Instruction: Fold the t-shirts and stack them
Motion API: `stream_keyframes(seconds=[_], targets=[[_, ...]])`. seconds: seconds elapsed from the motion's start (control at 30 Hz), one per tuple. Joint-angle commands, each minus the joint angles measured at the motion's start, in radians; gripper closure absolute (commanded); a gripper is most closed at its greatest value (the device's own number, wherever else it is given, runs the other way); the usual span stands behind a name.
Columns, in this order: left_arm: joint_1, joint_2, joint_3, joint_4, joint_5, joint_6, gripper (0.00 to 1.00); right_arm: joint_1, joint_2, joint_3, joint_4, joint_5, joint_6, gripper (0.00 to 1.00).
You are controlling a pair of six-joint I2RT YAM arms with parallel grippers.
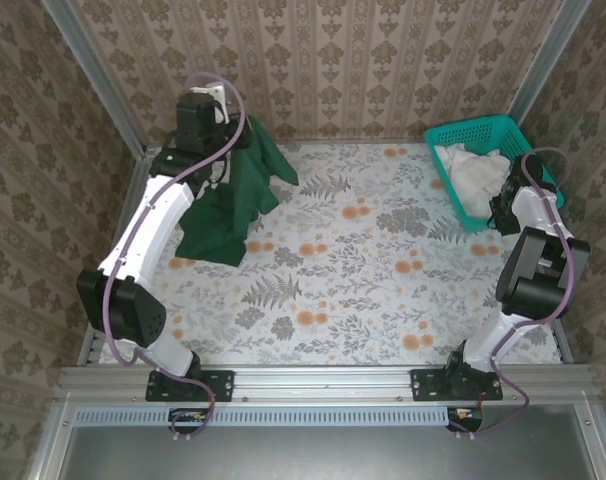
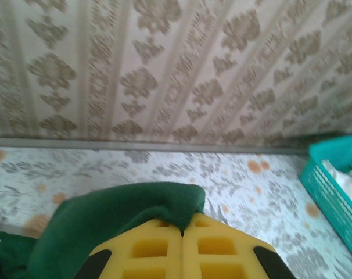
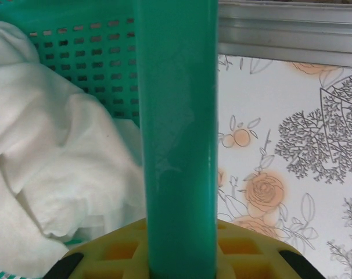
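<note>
Floral cloth covers the table (image 1: 383,300). Left arm reaches up at the far-left corner, left gripper (image 2: 182,229) pinching the t-shirt (image 1: 228,200), which hangs down onto the table. Right arm bends toward the far-right basket (image 1: 480,128), right gripper (image 3: 180,244) clamped on its rim beside white cloth (image 1: 473,175).

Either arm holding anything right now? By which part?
Both. The left gripper pinches a bunched fold of the green t-shirt; which part of the shirt cannot be told. The right gripper is clamped on the teal basket at its rim.
</note>
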Motion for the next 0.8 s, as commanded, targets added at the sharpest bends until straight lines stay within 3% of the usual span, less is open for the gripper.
stream_keyframes(seconds=[0.0, 0.23, 0.3, 0.4, 0.43, 0.77], targets=[[-0.014, 0.020, 0.057, -0.027, 0.079, 0.049, 1.00, -0.020, 0.024, 0.065, -0.008, 0.051, 0.059, 1.00], [-0.039, 0.067, 0.098, -0.060, 0.129, 0.085, 1.00, -0.020, 0.060, 0.079, 0.014, 0.040, 0.088, 1.00], [-0.039, 0.077, 0.112, -0.079, 0.135, 0.087, 1.00, -0.020, 0.073, 0.083, 0.028, 0.029, 0.085, 0.87], [-0.040, 0.085, 0.121, -0.096, 0.143, 0.085, 1.00, -0.010, 0.099, 0.120, 0.021, 0.018, 0.069, 0.54], [-0.041, 0.085, 0.121, -0.099, 0.147, 0.085, 1.00, -0.004, 0.106, 0.134, 0.014, 0.017, 0.060, 0.48], [-0.076, 0.069, 0.115, -0.169, 0.190, 0.085, 1.00, 0.064, 0.003, 0.112, 0.013, 0.005, -0.016, 0.11]])
